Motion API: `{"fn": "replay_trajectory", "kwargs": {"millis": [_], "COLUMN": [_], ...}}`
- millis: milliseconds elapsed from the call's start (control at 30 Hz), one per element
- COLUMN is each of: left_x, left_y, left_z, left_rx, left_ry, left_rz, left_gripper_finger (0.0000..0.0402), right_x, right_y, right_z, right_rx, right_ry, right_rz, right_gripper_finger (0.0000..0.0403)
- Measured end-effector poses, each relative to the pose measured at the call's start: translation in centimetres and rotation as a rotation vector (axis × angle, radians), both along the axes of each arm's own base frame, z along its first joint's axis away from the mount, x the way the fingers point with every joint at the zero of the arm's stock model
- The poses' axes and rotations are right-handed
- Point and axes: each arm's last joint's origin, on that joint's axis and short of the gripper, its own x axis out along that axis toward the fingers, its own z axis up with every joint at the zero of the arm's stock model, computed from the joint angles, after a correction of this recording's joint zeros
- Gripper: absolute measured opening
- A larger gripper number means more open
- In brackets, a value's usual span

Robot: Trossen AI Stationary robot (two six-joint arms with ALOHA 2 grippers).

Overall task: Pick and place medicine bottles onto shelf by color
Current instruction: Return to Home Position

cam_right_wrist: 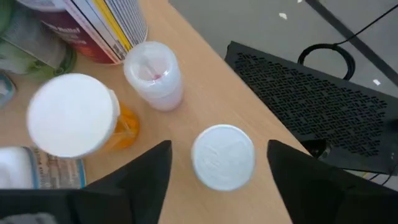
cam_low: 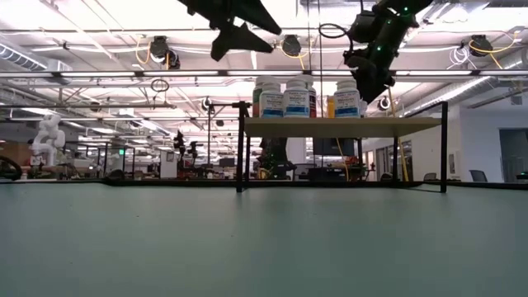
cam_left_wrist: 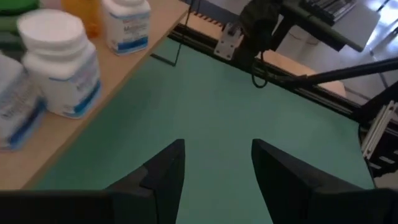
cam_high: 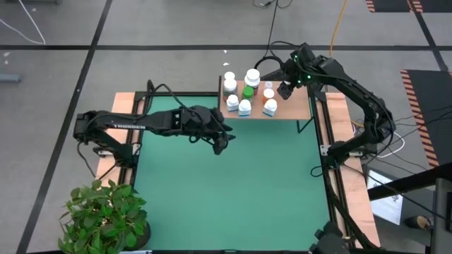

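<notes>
Right gripper (cam_high: 286, 89), fingers (cam_right_wrist: 143, 180) apart and empty over a white-capped bottle (cam_right_wrist: 222, 157) on the shelf (cam_high: 300, 107): raise straight up clear of the medicine bottles (cam_high: 251, 77) before swinging home; left gripper (cam_high: 221, 144), likewise spread, beside the shelf.

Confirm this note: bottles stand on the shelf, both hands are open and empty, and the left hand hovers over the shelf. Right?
One slip: in the high view the left hand hovers over the green mat near the shelf; only the right hand is over it.
</notes>
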Motion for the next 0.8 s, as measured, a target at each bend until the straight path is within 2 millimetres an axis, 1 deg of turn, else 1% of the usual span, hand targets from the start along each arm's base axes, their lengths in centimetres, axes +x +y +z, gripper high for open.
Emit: {"fn": "replay_trajectory", "kwargs": {"millis": [67, 100, 133, 200, 267, 333, 367, 400, 500, 567, 633, 700, 733, 800], "left_x": [-0.3, -1.0, -1.7, -2.6, -4.1, -4.8, -5.4, -6.0, -6.1, -6.3, -6.3, -6.3, -6.3, -6.1], "left_y": [0.2, 0.3, 0.3, 0.4, 0.4, 0.4, 0.3, 0.4, 0.5, 0.4, 0.3, 0.2, 0.3, 0.3], "left_z": [0.6, 1.2, 1.6, 3.0, 4.2, 5.2, 5.8, 5.9, 6.7, 6.3, 6.5, 6.0, 5.5, 3.7], "left_rx": [0.011, 0.022, 0.041, 0.108, 0.196, 0.28, 0.306, 0.32, 0.347, 0.353, 0.376, 0.394, 0.398, 0.394], "left_ry": [-0.021, -0.024, -0.014, -0.064, -0.057, -0.088, -0.108, -0.095, -0.149, -0.119, -0.132, -0.122, -0.116, -0.1], "left_rz": [0.002, 0.0, 0.001, 0.009, 0.011, 0.005, -0.001, -0.004, -0.017, -0.05, -0.088, -0.106, -0.108, -0.11], "left_gripper_finger": [0.0186, 0.0186, 0.0184, 0.0174, 0.0152, 0.0124, 0.0107, 0.0091, 0.0037, 0.0011, 0.0009, 0.0011, 0.001, 0.0004], "right_x": [-0.3, -0.6, -0.9, -1.8, -2.7, -3.4, -3.7, -3.9, -3.8, -3.7, -3.6, -3.5, -3.5, -3.3], "right_y": [0.4, 0.7, 1.2, 2.4, 4.1, 6.3, 7.3, 8.5, 11.9, 13.9, 15.7, 17.3, 18.0, 19.1], "right_z": [0.6, 1.1, 1.7, 3.2, 4.8, 6.4, 7.2, 7.8, 9.2, 9.4, 9.4, 8.7, 8.3, 6.9], "right_rx": [-0.011, -0.024, -0.043, -0.085, -0.121, -0.142, -0.146, -0.145, -0.135, -0.116, -0.111, -0.097, -0.088, -0.075], "right_ry": [-0.018, -0.031, -0.047, -0.091, -0.146, -0.231, -0.281, -0.333, -0.482, -0.574, -0.661, -0.738, -0.77, -0.819], "right_rz": [-0.011, -0.014, -0.018, -0.027, -0.041, -0.043, -0.025, 0.008, 0.155, 0.266, 0.357, 0.428, 0.461, 0.537], "right_gripper_finger": [0.0269, 0.0278, 0.0285, 0.0292, 0.0292, 0.0287, 0.0282, 0.0276, 0.0247, 0.0217, 0.0181, 0.0138, 0.0115, 0.007]}}
